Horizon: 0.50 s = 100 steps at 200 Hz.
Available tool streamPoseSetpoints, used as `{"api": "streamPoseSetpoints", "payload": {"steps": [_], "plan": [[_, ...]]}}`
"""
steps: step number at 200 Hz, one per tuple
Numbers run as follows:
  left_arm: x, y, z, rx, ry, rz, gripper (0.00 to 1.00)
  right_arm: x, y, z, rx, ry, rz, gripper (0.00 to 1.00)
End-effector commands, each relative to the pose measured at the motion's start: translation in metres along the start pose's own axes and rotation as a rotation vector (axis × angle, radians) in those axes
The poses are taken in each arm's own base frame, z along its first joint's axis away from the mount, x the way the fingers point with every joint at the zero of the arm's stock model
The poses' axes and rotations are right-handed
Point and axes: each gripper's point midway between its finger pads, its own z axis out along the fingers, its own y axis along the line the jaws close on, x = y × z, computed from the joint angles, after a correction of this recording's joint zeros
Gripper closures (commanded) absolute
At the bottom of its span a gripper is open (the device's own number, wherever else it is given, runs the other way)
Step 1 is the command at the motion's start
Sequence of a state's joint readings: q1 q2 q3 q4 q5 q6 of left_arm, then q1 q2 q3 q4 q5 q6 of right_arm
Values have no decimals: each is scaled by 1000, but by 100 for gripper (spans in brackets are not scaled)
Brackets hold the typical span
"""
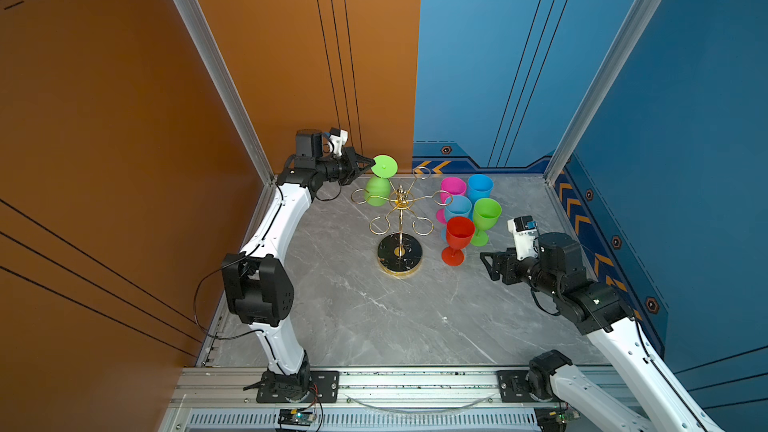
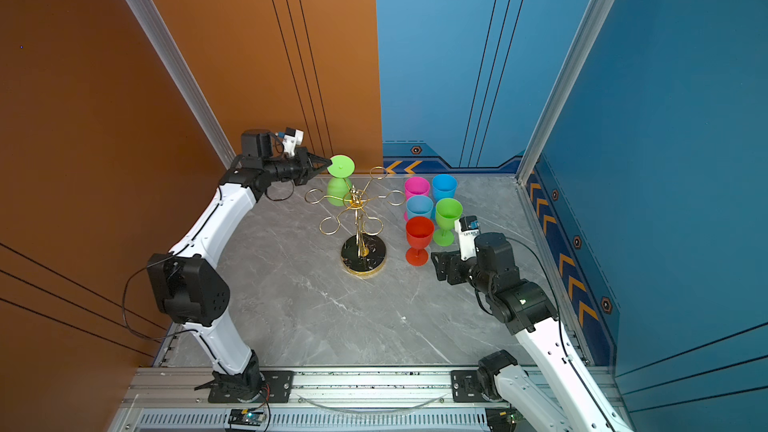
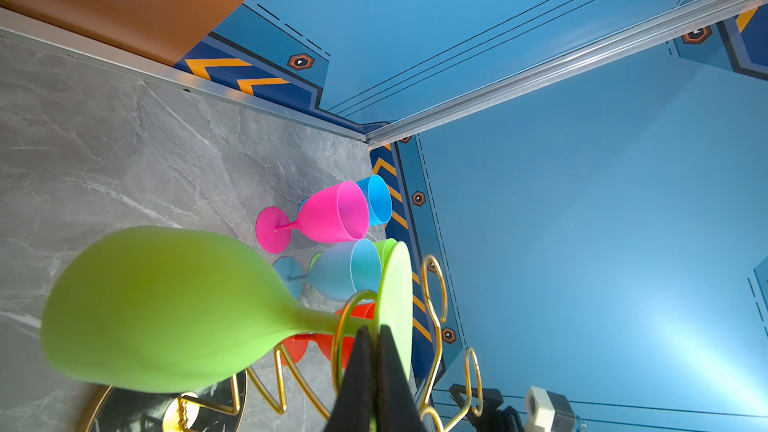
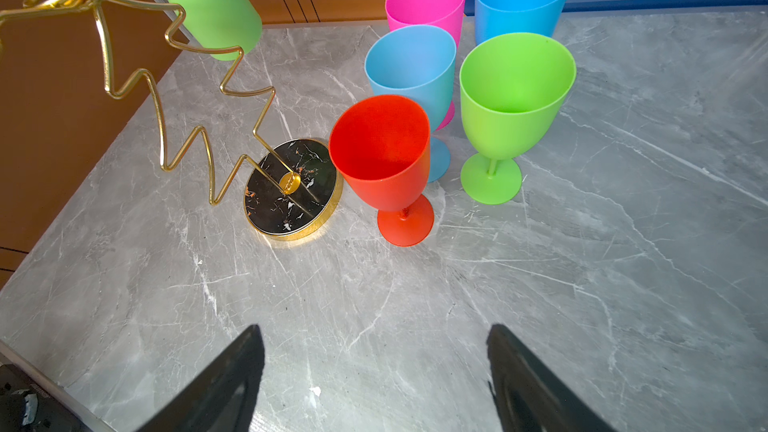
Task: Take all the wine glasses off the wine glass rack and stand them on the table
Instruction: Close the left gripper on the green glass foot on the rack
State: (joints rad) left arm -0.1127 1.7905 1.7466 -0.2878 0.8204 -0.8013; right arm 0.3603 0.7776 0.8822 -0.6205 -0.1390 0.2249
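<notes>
The left gripper (image 1: 371, 164) pinches the foot of the lime-green plastic wine glass (image 1: 377, 192), which hangs bowl-down from the gold wire wine glass rack (image 1: 400, 252); the right gripper (image 4: 374, 328), farther from the rack, has its jaws apart.

Both top views are brightly and evenly lit from above; only faint, soft shadows are cast on the tabletop (image 1: 374, 317). In the left wrist view a pale glare patch is seen on the blue wall (image 3: 665, 326) at lower right, and the close green glass (image 3: 166, 309) is slightly blurred. Straight edges are bowed near the frame borders of both wrist views.
</notes>
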Motion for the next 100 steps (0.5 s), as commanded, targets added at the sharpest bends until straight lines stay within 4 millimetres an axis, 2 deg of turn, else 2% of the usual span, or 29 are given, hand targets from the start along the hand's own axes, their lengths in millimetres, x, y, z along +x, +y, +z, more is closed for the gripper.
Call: {"api": "streamPoseSetpoints", "payload": {"steps": [1, 38, 100], "plan": [[3, -22, -9, 48, -13, 34, 100, 9, -2, 0, 1, 24, 12, 15], [6, -24, -13, 44, -21, 43, 100, 8, -1, 0, -1, 25, 13, 15], [6, -39, -17, 108, -27, 44, 100, 9, -1, 0, -2, 25, 13, 15]]}}
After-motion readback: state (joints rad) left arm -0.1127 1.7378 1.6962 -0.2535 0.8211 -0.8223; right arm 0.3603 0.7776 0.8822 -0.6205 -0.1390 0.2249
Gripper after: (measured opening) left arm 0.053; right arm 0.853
